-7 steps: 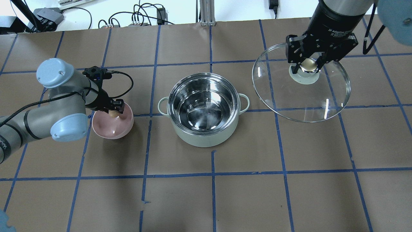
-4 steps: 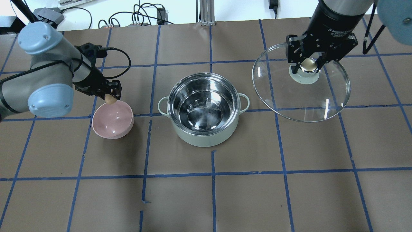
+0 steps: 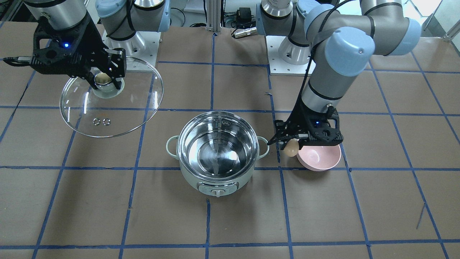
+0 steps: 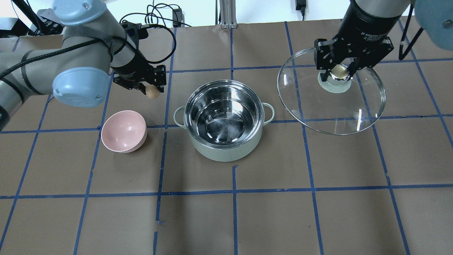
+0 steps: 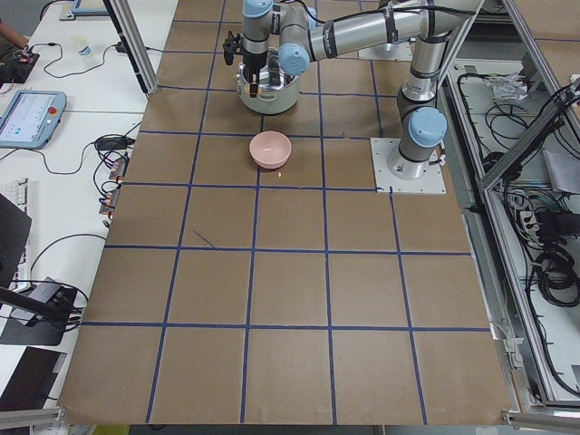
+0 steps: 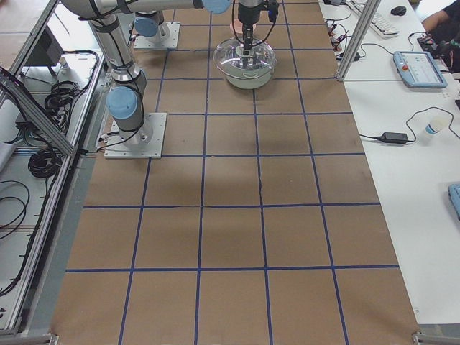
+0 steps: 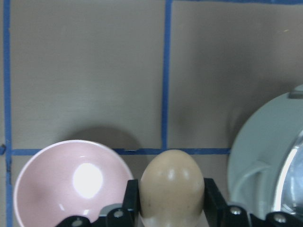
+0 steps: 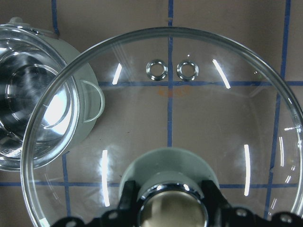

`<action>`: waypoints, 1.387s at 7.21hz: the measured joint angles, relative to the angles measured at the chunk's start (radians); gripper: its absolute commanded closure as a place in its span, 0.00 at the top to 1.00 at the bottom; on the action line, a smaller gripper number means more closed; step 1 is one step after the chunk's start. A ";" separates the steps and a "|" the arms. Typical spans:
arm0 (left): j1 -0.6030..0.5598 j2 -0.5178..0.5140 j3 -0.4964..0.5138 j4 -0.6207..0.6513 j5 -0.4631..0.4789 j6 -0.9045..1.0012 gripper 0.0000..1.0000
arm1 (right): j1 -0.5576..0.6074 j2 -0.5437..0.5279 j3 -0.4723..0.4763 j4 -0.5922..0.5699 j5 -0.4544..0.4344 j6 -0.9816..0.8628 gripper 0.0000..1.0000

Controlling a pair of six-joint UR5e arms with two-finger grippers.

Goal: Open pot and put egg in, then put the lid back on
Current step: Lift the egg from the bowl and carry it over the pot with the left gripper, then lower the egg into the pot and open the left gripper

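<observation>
The mint-green pot stands open at the table's middle, its steel inside empty; it also shows in the front view. My left gripper is shut on the tan egg and holds it in the air left of the pot, beyond the pink bowl. The egg shows between the fingers in the left wrist view and in the front view. My right gripper is shut on the beige knob of the glass lid and holds it lifted to the right of the pot.
An empty pink bowl sits left of the pot. Cables and power boxes lie past the table's far edge. Brown table with blue tape grid.
My left gripper has lifted the egg out of the pink bowl and carried it up and right, toward the pot. The right gripper and lid have not moved.
</observation>
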 measured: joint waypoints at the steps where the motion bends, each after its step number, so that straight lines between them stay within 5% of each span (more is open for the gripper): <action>1: -0.060 -0.029 0.023 0.011 -0.001 -0.083 0.29 | 0.000 0.000 0.001 0.000 0.000 0.000 0.05; 5: -0.191 -0.120 0.033 0.070 0.003 -0.264 0.29 | -0.001 0.000 0.003 0.001 0.000 -0.004 0.05; 10: -0.232 -0.149 0.006 0.094 0.083 -0.274 0.29 | -0.003 0.000 0.005 0.001 0.000 -0.006 0.05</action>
